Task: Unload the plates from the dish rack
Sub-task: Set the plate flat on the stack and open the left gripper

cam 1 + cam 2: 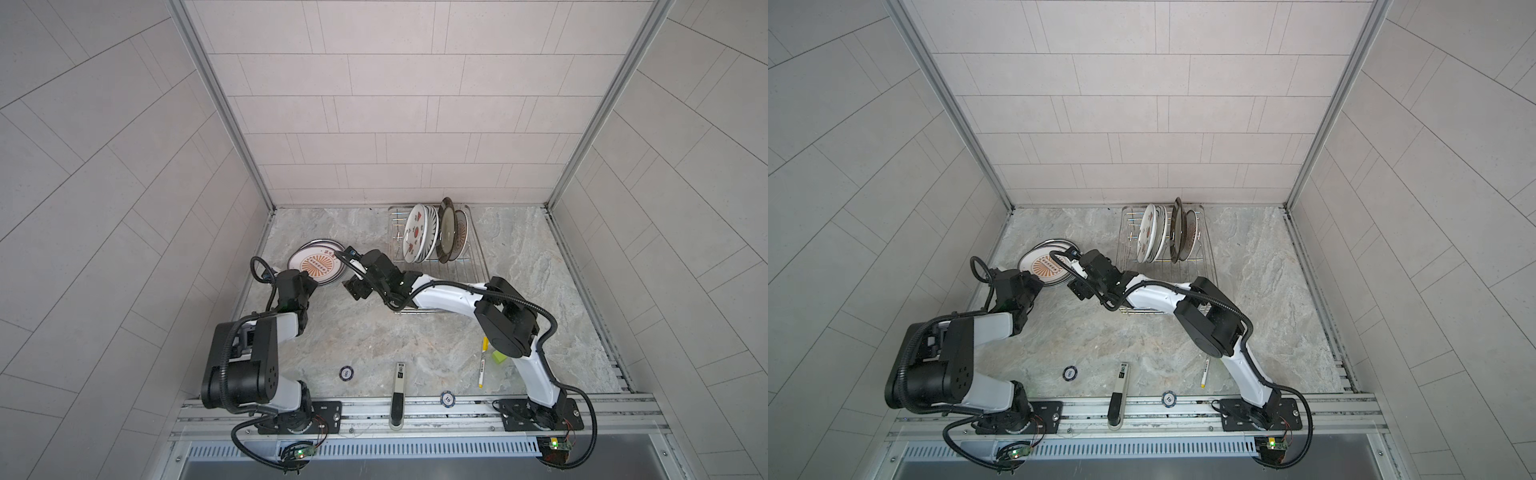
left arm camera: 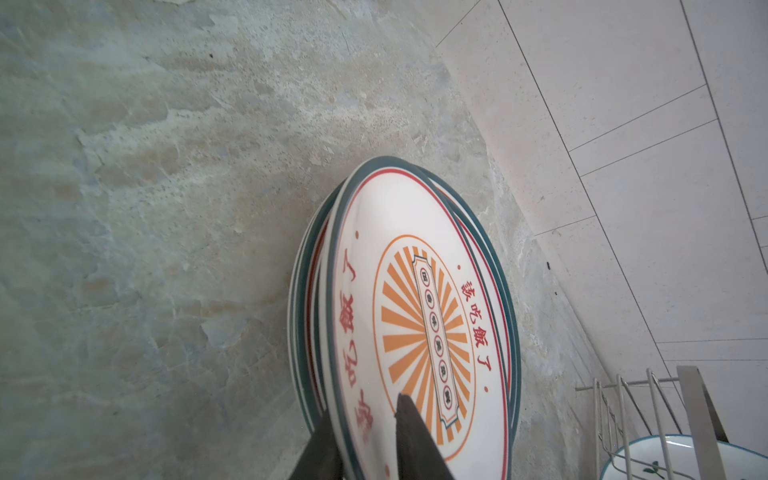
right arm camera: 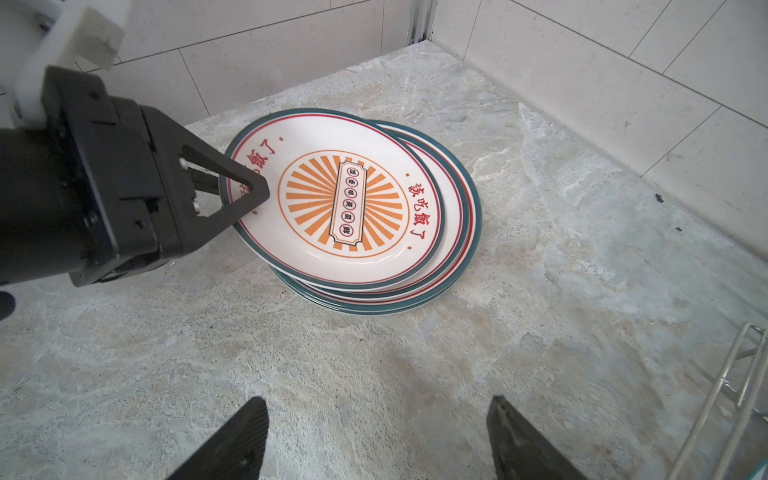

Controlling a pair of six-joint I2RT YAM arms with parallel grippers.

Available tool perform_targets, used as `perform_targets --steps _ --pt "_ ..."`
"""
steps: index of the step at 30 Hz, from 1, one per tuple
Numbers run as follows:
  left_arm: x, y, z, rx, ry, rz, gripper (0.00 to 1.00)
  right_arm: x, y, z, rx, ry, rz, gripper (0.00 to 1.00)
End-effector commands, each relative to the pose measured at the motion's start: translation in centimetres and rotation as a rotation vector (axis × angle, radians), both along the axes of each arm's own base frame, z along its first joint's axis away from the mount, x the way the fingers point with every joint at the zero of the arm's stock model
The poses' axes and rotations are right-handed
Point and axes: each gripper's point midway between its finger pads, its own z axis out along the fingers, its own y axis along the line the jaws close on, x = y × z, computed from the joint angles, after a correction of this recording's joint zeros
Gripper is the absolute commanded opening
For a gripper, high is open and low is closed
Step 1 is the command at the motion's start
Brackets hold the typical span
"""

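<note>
Left fingers clench the top plate by its rim — likely to lay it flat on the stack; right fingers hang spread, empty.

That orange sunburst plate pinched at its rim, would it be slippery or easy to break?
The sunburst plate is probably slippery: its glaze shines. Likely stiff yet chippable, looking ceramic. Held by one rim, off-centre on the stack, it may tilt or slide.
</note>
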Motion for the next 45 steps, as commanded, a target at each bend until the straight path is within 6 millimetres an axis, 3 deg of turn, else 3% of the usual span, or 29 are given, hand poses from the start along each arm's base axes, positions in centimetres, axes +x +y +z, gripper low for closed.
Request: perform_targets --steps 1,6,18,33,40,45 --pt "0.5 -0.4 -0.1 0.015 0.014 -0.029 0.26 0.1 0.4 1.9 0.020 -0.026 0.006 0.84" --pt "0.6 -1.3 -0.5 -0.001 0.016 -0.077 0.26 0.1 0.4 1.8 0.021 -0.023 0.006 0.84" --pt "-0.8 -0.1 -0.3 0.079 0.062 -0.001 0.19 0.1 0.4 1.7 0.016 -0.020 0.006 0.84" --pt "-0.5 0.1 -0.2 0.109 0.078 0.010 0.33 -0.2 0.2 1.7 0.014 -0.010 0.012 0.84" --pt "-1.9 1.3 1.1 0.238 0.141 0.107 0.45 -0.2 0.2 1.7 0.013 -0.012 0.007 0.84" --pt "-1.7 1.5 1.2 0.247 0.145 0.117 0.46 -0.2 0.0 1.5 0.007 -0.010 0.004 0.84"
